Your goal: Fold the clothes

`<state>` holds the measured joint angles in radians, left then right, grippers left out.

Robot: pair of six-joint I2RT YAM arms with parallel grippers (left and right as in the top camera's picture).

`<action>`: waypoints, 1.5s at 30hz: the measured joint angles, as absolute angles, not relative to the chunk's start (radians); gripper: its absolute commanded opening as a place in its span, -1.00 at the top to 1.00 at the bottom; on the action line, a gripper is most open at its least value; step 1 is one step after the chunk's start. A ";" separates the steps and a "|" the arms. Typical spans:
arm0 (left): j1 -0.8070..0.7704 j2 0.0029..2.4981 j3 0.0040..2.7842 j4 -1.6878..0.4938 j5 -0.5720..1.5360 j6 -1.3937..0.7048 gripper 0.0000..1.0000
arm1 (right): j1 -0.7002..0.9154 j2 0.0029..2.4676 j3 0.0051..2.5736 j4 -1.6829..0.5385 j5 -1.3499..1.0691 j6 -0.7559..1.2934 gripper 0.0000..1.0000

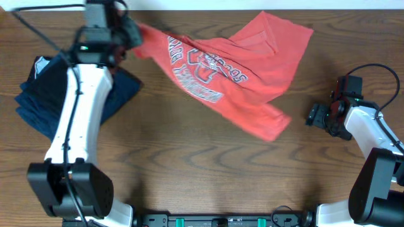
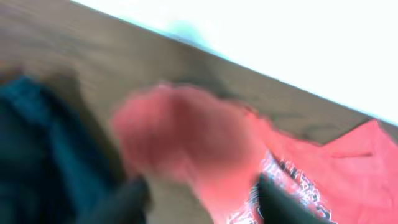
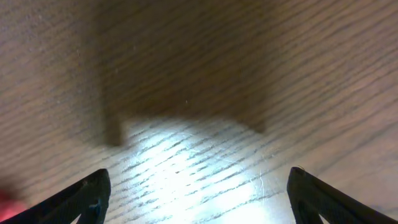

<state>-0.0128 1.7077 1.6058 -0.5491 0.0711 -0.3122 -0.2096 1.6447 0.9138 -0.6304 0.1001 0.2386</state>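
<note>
A coral-red short-sleeved cotton T-shirt (image 1: 227, 75) lies crumpled across the far middle of the dark-brown, wood-grained tabletop (image 1: 189, 176). Its chest faces up and shows arched navy-and-white lettering around a graphic. The soft fabric runs diagonally. One corner is gathered at the far left, a broad panel with a visible seam spreads toward the far edge, and a rounded flap reaches toward the centre right. The left claw (image 1: 129, 34) is letting go of that gathered corner. In the blurred left wrist view, a bunch of red cloth (image 2: 186, 143) shows loose beyond its two parted dark fingers (image 2: 283, 202). Just beside this arm lies a stack of folded navy-blue garments (image 1: 38, 94), near the left edge. The right claw (image 1: 314, 115) is well apart from the shirt, near the right edge. Its black fingers (image 3: 87, 196) are spread wide over bare, lit wood, holding nothing. Bare grain runs across the near half of the tabletop between both arms.
</note>
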 measured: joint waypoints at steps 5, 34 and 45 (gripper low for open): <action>-0.025 1.706 1.592 -0.784 0.111 -0.317 -0.96 | -0.210 1.645 0.914 -0.639 0.100 0.239 -0.81; -0.662 1.821 0.980 -0.081 0.307 -0.852 -0.52 | -0.210 1.645 0.913 -0.655 0.100 0.239 -0.83; -0.702 1.915 0.988 0.007 0.316 -0.995 0.88 | -0.210 1.645 0.913 -0.659 0.099 0.239 -0.84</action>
